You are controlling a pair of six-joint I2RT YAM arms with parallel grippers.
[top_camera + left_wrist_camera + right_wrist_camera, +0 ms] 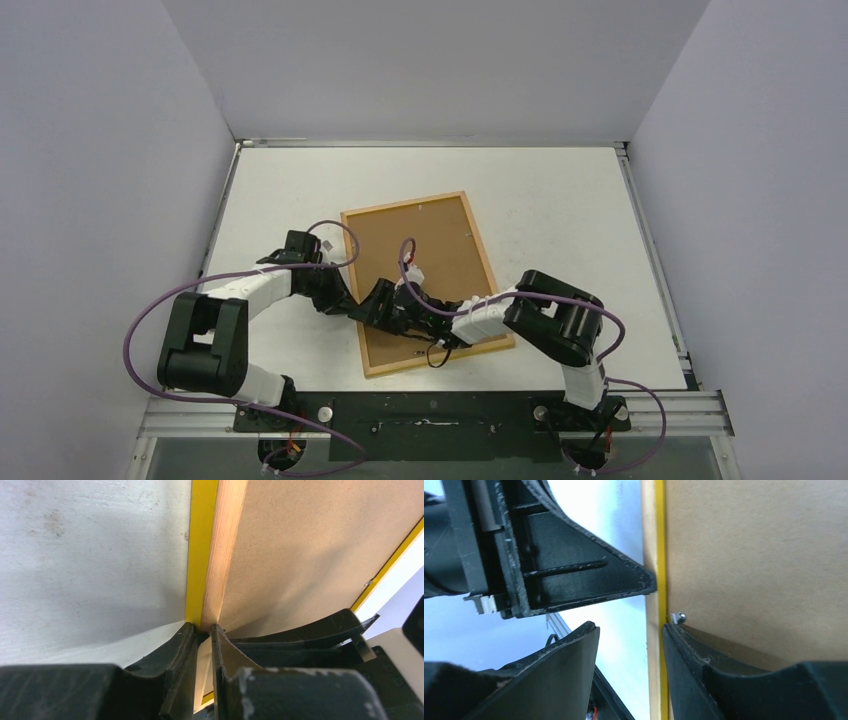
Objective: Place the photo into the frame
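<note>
Frame, thin, rectangular, yellow-fronted wood (222, 550), is pinched by its edge in the left gripper's (201, 629) jaws; the right gripper's (630, 627) jaws stand spread beside a small metal tab (679, 615). It lies face down on the white table (560, 200), plain brown backing board (754, 555) seated, photo hidden. Closing-up stage, I'd judge: tabs need pressing next.

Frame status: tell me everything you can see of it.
The frame is a thin rectangle lying back up on the table, turned slightly askew. Its rim looks like light wood on the back, and bright yellow shows along its edges. A brown backing board fills the opening, with a small metal tab at the board's edge. The left gripper pinches the left rim. The right gripper stands open astride the same rim, one finger over the board.
</note>
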